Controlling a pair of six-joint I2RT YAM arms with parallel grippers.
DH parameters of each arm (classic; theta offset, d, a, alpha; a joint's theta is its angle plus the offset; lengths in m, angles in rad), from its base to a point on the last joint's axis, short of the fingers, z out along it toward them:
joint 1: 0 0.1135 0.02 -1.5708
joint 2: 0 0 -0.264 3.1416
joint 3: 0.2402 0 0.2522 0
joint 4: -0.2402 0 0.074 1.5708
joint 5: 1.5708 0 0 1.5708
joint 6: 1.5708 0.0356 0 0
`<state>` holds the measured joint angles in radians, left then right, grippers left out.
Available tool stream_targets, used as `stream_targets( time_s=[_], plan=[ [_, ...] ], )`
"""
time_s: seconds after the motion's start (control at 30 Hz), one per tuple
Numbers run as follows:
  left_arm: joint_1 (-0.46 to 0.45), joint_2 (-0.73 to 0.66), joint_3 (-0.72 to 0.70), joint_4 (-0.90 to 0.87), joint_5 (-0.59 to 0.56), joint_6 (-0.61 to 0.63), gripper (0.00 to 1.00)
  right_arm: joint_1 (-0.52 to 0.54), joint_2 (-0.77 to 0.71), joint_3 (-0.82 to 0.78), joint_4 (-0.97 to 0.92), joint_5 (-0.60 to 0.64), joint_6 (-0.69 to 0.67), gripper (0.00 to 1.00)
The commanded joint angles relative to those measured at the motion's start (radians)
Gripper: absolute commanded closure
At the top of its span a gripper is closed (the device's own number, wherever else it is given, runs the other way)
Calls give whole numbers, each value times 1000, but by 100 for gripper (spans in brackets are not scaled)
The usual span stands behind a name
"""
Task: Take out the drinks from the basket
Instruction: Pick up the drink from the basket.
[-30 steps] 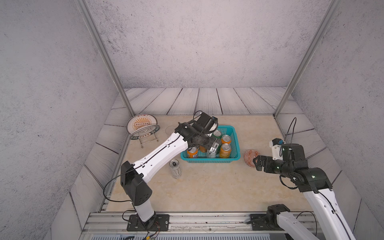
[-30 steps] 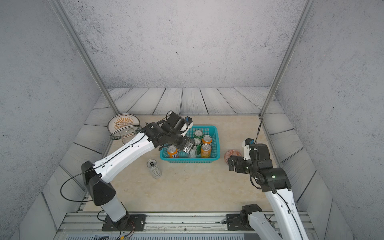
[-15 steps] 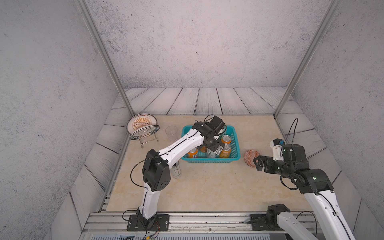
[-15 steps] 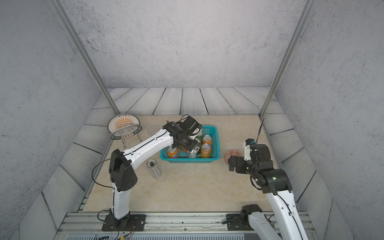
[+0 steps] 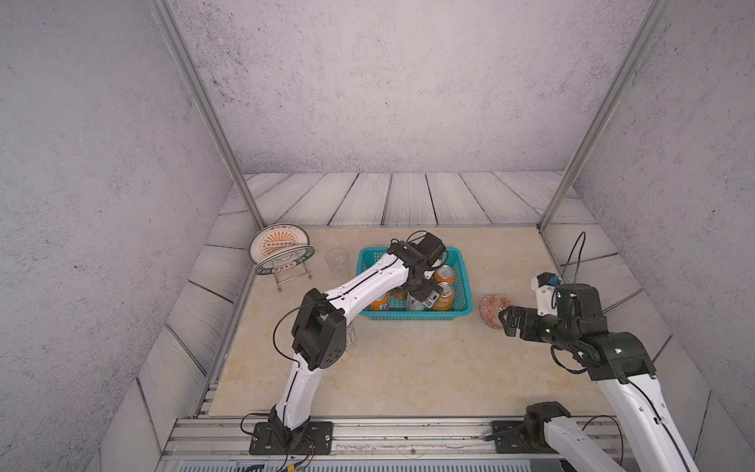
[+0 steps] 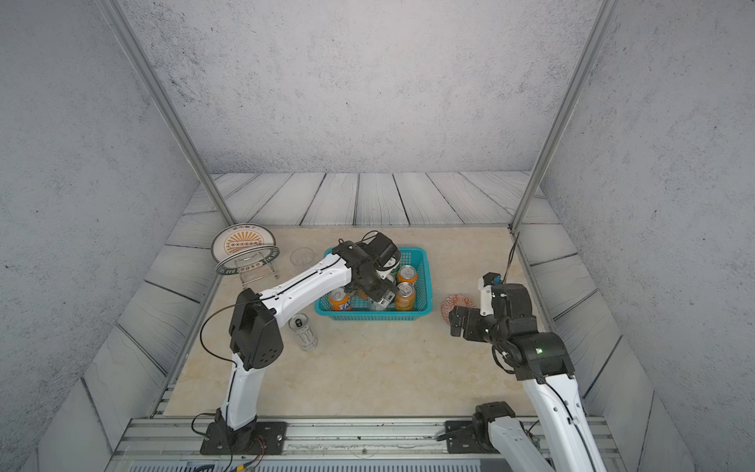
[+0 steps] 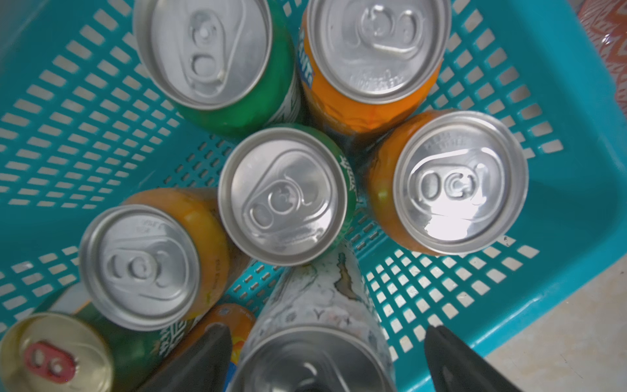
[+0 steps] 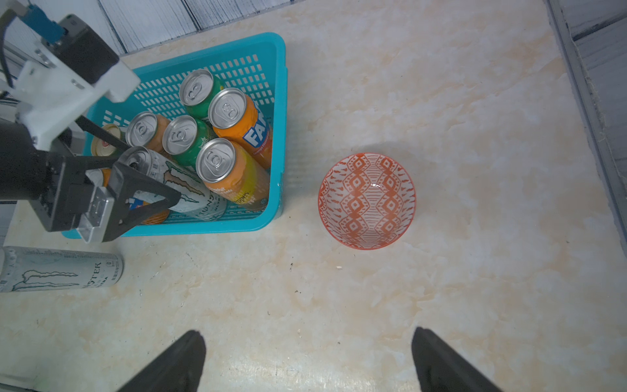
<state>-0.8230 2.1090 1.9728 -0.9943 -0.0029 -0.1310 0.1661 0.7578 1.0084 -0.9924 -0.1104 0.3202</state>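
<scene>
The left gripper is down in the turquoise plastic mesh basket, fingers wide open on both sides of a tall silver-white metal can set among other cans. It holds nothing yet. Next, I think, it must squeeze and lift straight up. The right gripper hangs open and empty over the table.

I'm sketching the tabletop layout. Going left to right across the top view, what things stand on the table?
Plate on its stand → clear cup → turquoise basket → orange patterned bowl. The tall white can nearer the camera overlaps the cup sideways, so it is left out.
</scene>
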Motion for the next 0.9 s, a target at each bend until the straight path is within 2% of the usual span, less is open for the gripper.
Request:
stream_targets(
  time_s=[0.0, 0.43, 0.87],
  plan=[
    [-5, 29, 18, -31, -7, 0, 7, -3, -9, -5, -9, 18, -1, 0],
    [-5, 21, 12, -40, -8, -3, 31, -2, -12, -16, -7, 18, 0, 1],
    [-5, -73, 9, -43, 0, -9, 42, -3, -15, -18, -6, 20, 2, 1]
  ],
)
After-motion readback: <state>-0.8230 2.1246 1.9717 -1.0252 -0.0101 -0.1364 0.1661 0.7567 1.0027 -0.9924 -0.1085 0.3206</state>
